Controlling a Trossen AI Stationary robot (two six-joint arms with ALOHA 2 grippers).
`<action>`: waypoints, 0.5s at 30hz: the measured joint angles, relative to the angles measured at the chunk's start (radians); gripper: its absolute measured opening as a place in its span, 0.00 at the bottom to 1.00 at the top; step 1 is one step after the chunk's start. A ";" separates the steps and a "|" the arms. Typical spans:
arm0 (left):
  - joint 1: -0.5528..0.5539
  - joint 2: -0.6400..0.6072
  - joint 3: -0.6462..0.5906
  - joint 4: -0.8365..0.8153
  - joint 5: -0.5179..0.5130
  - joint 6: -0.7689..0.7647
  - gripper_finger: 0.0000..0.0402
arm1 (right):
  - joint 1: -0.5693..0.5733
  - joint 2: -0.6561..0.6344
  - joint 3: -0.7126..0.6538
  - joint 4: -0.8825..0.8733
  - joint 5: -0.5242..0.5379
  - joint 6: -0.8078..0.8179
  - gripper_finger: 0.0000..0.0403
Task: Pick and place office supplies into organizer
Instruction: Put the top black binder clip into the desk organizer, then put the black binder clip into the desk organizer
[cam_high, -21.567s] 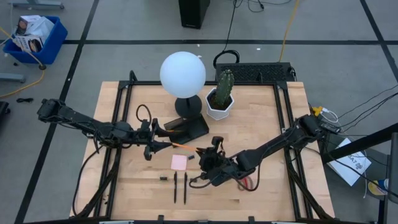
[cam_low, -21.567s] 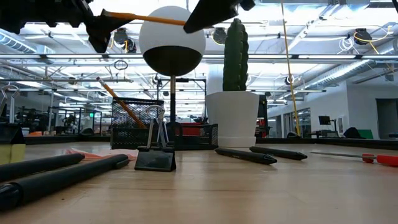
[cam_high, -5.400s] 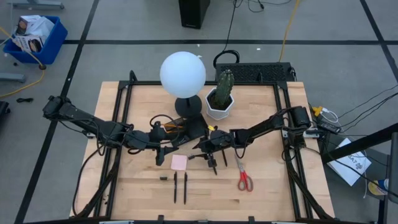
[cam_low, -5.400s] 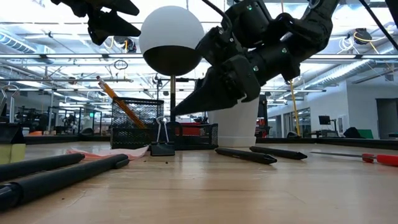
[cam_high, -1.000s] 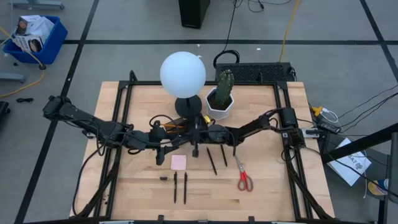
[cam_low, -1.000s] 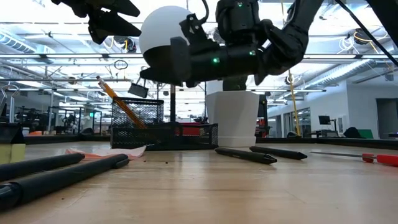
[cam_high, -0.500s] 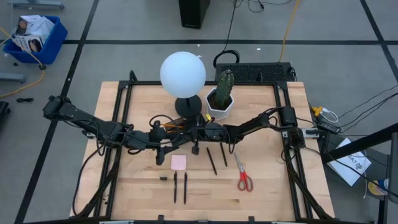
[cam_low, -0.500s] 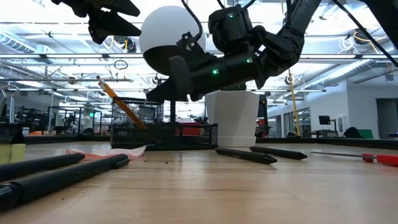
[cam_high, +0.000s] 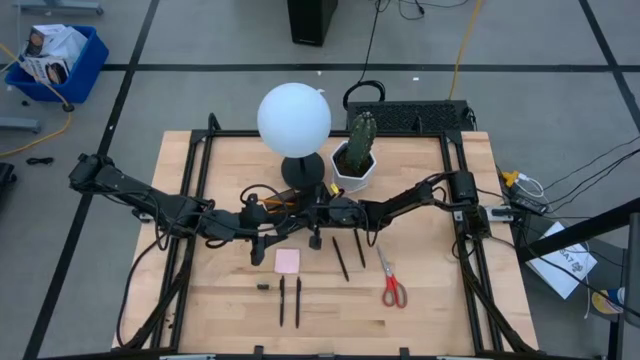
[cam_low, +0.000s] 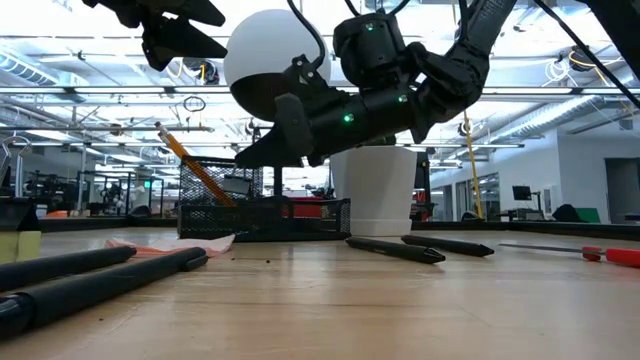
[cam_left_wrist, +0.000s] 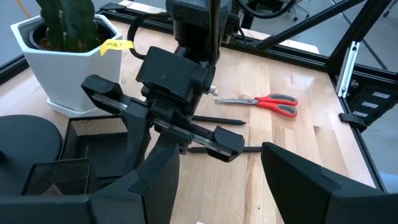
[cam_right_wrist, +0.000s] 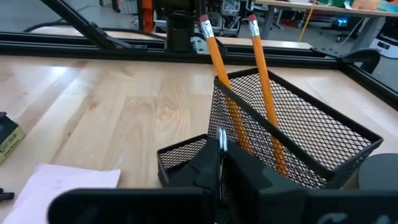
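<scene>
Over the black mesh organizer (cam_right_wrist: 292, 134), right gripper (cam_high: 314, 214) is clenched on a small binder clip (cam_right_wrist: 221, 144); left gripper (cam_high: 262, 234) waits nearby w/ fingers apart.

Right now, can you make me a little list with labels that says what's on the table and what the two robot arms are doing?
organizer: black mesh organizer, beside the lamp base
inside it: two orange pencils, leaning
right pincer: right pincer over the organizer's low front compartment, shut on a binder clip
left pincer: left pincer open, hovering just left of the organizer
still on table: pink sticky-note pad, four black pens, red-handled scissors, a small dark clip
other: white cactus pot
</scene>
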 joint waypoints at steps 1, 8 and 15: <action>0.000 0.000 0.000 0.000 0.000 0.000 0.58 | -0.001 0.000 0.000 0.000 0.001 0.001 0.07; 0.000 0.000 0.000 0.000 0.000 0.000 0.58 | -0.016 0.000 0.000 -0.003 0.000 0.026 0.20; 0.000 0.014 -0.006 -0.005 0.040 -0.039 0.58 | -0.004 -0.001 -0.001 -0.016 -0.003 -0.016 0.27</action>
